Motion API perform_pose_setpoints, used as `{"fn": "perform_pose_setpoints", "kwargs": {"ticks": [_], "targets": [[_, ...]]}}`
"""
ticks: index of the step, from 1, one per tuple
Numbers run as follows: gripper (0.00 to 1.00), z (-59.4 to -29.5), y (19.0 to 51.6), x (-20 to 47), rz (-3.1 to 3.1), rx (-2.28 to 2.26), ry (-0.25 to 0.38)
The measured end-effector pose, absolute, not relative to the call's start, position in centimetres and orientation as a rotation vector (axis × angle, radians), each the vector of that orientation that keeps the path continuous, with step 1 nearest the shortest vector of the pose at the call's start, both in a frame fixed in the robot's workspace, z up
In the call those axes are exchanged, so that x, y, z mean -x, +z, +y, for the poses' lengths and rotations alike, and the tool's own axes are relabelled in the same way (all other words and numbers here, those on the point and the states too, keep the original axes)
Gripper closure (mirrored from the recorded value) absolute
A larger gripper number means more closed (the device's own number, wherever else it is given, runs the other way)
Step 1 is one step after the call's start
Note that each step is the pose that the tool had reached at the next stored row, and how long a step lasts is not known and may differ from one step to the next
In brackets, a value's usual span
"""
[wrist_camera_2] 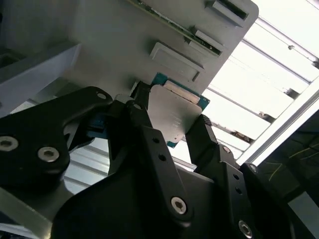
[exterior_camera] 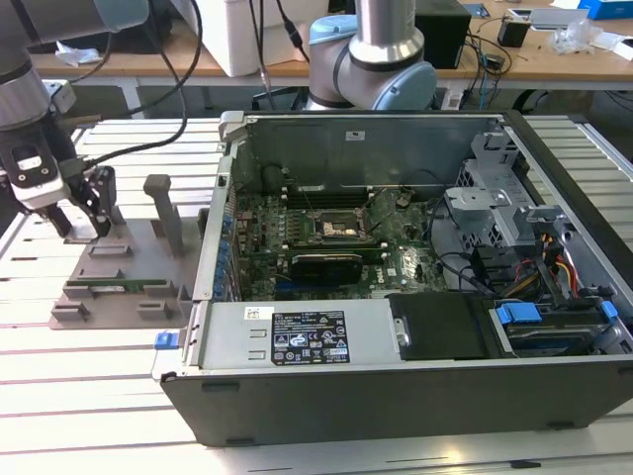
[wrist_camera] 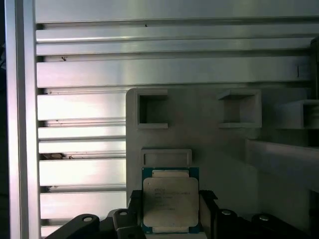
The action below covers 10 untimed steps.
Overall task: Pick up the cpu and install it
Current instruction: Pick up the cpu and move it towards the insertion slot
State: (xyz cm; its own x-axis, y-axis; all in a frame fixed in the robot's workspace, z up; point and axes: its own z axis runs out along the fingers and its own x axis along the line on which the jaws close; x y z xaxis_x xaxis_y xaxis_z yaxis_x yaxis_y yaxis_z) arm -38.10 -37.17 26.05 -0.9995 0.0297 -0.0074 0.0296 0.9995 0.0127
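The cpu [wrist_camera: 170, 201] is a small square chip with a silvery top and a teal rim. It is held above the grey fixture plate [wrist_camera: 209, 144], just in front of a small raised block [wrist_camera: 166, 156]. My gripper [wrist_camera: 170, 215] has one black finger against each side of the chip and is shut on it. The second wrist view shows the cpu [wrist_camera_2: 175, 110] between the same fingers [wrist_camera_2: 144, 124]. In the exterior view my gripper [exterior_camera: 84, 226] is low over the plate [exterior_camera: 129, 259] at that view's left. The black cpu socket [exterior_camera: 339, 229] sits on the motherboard [exterior_camera: 259, 259] inside the open computer case [exterior_camera: 396, 386].
One tall grey upright post rises from the plate beside my gripper. A green memory stick [exterior_camera: 117, 288] lies in a slot near the plate's front. Drive bays and cables [exterior_camera: 534, 257] crowd the case at the exterior view's right. A slatted aluminium table [exterior_camera: 89, 386] carries everything.
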Motion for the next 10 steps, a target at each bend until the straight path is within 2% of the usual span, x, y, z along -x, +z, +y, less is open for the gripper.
{"fn": "perform_pose_setpoints", "kwargs": {"ticks": [10], "targets": [[0.46,-37.1,29.7,38.1,3.134,-0.046,0.02]]}}
